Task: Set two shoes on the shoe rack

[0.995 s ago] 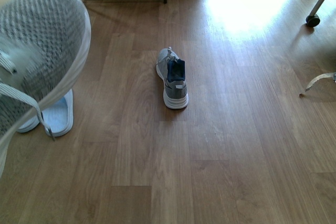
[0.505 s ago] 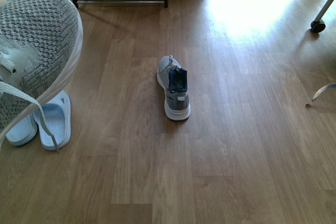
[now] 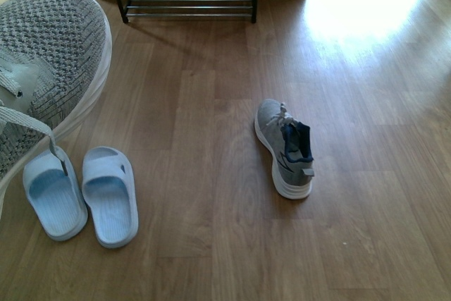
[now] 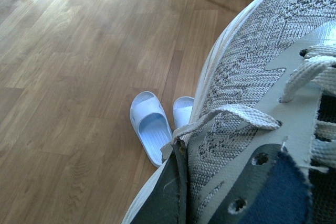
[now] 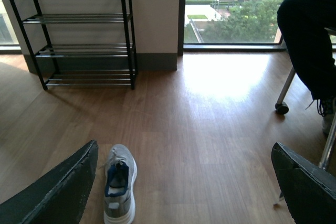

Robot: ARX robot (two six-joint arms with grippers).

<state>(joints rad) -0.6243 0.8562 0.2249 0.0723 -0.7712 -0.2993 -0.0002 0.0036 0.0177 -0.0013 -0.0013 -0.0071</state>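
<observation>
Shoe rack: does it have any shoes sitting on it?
No, all the shelves of the shoe rack in view hold nothing, and one grey sneaker sits on the floor.

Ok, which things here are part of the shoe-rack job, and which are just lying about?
Job: lifted grey sneaker, grey sneaker on the floor, shoe rack.
Lying about: pale blue slides, chair caster, seated person's leg.
</observation>
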